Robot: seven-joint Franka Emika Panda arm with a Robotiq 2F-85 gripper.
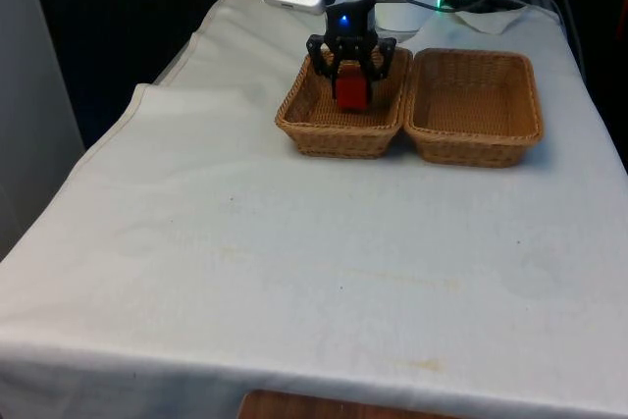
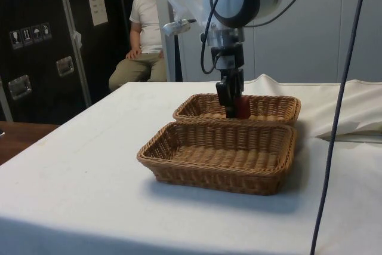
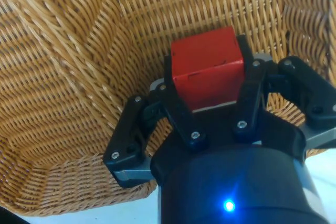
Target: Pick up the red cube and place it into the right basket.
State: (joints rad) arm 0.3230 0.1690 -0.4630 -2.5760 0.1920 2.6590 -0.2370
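1. Arm upright; gripper [image 1: 351, 74] points down, clamped on red cube [image 1: 351, 86] inside the basket [image 1: 339, 130] at the front view's left.
2. Side view adds a seated person [image 2: 143, 34] behind the table.

The gripper [image 1: 353, 68] covers the red cube's [image 1: 351, 88] upper part in the front view. In the side view a finger hides most of the cube. The person [image 2: 143, 34] beyond the table's far edge is cut off by the picture's top edge and the table.
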